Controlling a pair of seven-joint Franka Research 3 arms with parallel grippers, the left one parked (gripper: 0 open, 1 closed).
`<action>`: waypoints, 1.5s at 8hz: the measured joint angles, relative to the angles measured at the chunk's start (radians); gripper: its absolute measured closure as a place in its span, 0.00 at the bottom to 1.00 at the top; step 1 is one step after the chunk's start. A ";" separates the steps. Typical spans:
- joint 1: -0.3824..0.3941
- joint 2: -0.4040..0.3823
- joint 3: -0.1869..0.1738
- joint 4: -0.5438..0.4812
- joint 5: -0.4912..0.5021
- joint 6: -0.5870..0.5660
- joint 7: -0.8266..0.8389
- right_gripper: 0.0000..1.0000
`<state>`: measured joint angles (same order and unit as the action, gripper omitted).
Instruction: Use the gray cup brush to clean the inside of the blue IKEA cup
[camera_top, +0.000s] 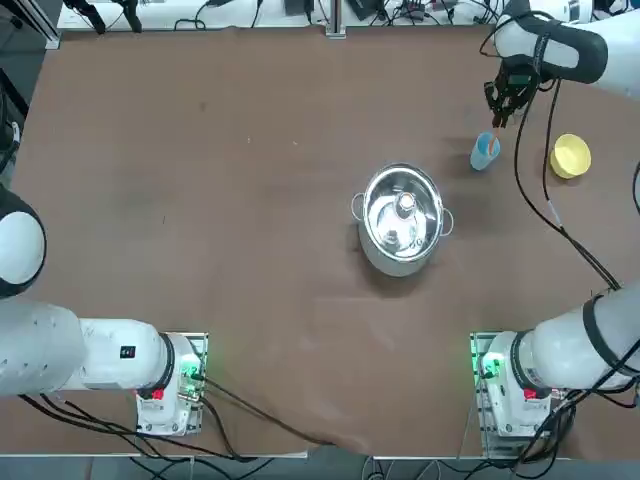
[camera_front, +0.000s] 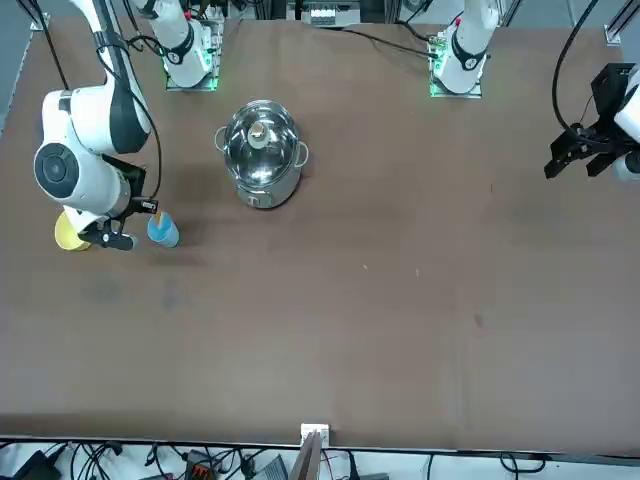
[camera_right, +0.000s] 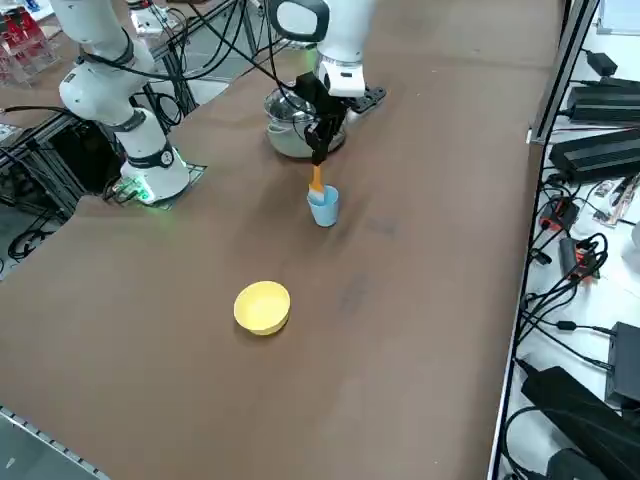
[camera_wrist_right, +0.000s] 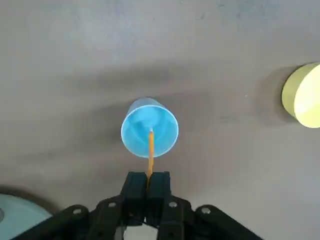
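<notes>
The blue IKEA cup stands upright on the brown table, at the far right. The cup brush shows as a thin orange handle that runs from my fingers down into the cup; its pale head shows at the rim. My right gripper hangs just above the cup's rim, shut on the top of the handle. From the side, the gripper holds the stick upright over the cup. The front view has the cup beside the wrist.
A yellow bowl sits to the right of the blue cup, near the table's right edge. A steel pot with a lid stands mid-table, left of and nearer than the cup. Cables trail behind the arm.
</notes>
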<state>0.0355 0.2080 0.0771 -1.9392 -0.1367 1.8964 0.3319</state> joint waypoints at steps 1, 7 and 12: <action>0.001 0.007 0.000 0.000 -0.004 0.015 0.000 0.97; -0.007 0.052 -0.013 0.015 -0.029 0.051 0.002 0.97; 0.000 0.078 -0.005 0.043 0.000 0.079 0.038 0.97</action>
<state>0.0355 0.2861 0.0724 -1.8960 -0.1367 1.9751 0.3698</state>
